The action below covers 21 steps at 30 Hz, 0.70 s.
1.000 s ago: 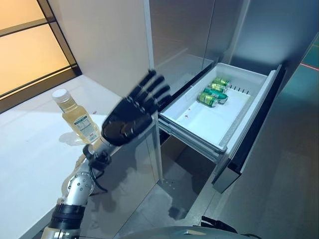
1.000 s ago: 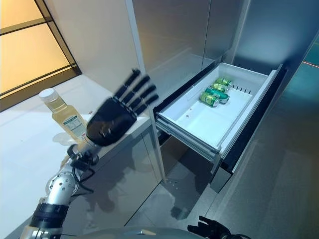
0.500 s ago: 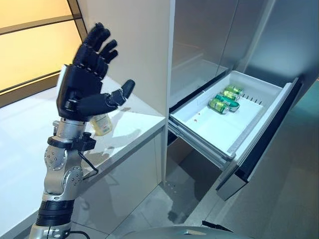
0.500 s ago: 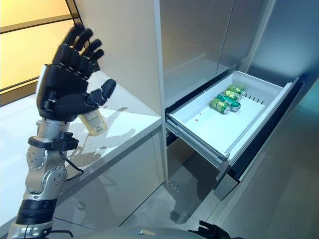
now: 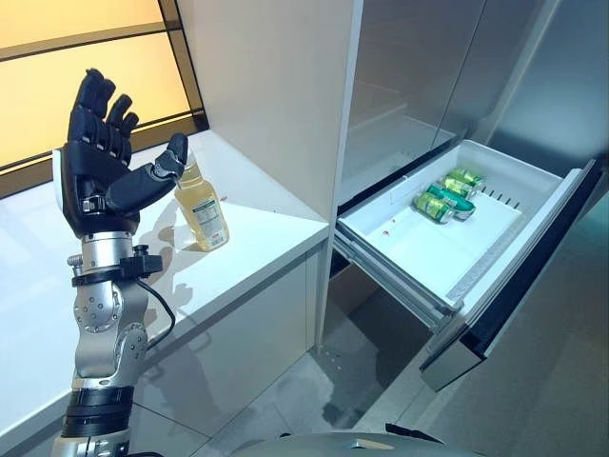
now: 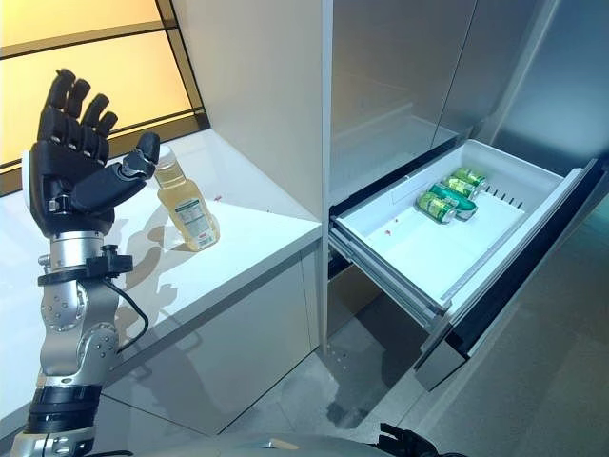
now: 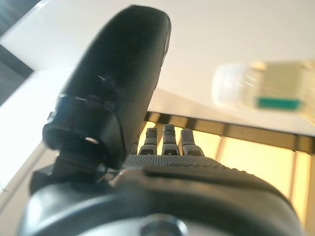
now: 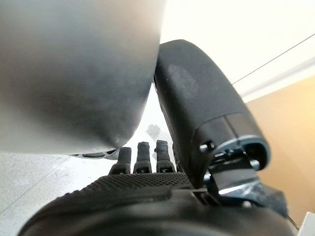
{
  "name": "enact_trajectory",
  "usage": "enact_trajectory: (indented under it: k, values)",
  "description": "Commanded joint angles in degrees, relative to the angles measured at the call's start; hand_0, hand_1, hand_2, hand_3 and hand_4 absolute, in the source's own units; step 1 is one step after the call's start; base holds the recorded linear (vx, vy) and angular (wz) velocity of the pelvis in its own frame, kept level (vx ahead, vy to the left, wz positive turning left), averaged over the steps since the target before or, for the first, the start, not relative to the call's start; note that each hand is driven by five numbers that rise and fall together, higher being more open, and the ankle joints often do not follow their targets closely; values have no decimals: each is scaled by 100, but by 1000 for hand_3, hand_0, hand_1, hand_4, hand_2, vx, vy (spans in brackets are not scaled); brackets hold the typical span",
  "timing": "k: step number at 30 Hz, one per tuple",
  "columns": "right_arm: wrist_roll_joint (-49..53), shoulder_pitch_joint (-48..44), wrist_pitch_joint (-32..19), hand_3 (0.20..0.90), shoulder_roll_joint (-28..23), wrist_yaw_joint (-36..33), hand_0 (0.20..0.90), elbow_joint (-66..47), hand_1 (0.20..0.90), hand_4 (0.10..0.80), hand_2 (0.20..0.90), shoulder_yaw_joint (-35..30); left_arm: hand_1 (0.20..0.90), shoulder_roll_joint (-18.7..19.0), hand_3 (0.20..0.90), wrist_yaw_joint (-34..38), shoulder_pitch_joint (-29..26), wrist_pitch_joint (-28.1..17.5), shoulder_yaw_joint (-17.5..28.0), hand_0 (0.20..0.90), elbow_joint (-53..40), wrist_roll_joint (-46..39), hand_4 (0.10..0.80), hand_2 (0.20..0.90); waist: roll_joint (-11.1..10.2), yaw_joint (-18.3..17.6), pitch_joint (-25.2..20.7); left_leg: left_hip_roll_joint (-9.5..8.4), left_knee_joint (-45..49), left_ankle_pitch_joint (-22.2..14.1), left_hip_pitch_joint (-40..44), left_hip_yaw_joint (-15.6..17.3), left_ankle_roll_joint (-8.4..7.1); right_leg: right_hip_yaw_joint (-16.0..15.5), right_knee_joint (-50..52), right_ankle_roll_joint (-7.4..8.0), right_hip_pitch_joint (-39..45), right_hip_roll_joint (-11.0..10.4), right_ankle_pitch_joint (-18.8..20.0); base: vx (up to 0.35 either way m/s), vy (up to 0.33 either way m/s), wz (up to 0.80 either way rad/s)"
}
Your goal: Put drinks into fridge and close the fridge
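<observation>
- The task was partly done: green cans (image 5: 445, 197) already lay in the open fridge drawer (image 5: 400, 238), bunched at its back end.
- One bottle (image 5: 201, 207) stood upright on the white tabletop (image 5: 257, 224), not yet stowed; the drawer was unclosed.
- The left robot hand (image 5: 95, 171) was raised just beside the bottle, fingers spread, holding nothing.
- The right robot hand (image 8: 147, 189) hung low, fingers straight, empty.

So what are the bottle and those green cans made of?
The bottle looks like clear plastic: the yellow drink shows through, under a white cap. The green cans in the fridge drawer look like shiny painted metal, probably aluminium.
</observation>
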Motion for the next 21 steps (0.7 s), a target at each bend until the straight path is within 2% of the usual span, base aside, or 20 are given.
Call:
enact_trajectory:
  k: [1, 21]
  values:
    - [94, -272, -70, 900, 281, 96, 900, 65, 900, 800, 900, 166, 900, 289, 900, 25, -347, -260, 442, 900, -318, 335, 800, 900, 26, 99, -64, 28, 39, -521, 259, 478, -25, 37, 207, 68, 13, -53, -201, 12, 15, 6]
    - [-153, -264, 13, 900, 144, 221, 900, 74, 900, 800, 900, -27, 900, 349, 900, -561, -150, 314, 329, 900, -91, 323, 800, 900, 59, 58, -38, 33, 39, -521, 301, 584, -13, 101, 199, 101, 34, -68, -182, 0, 1, 0]
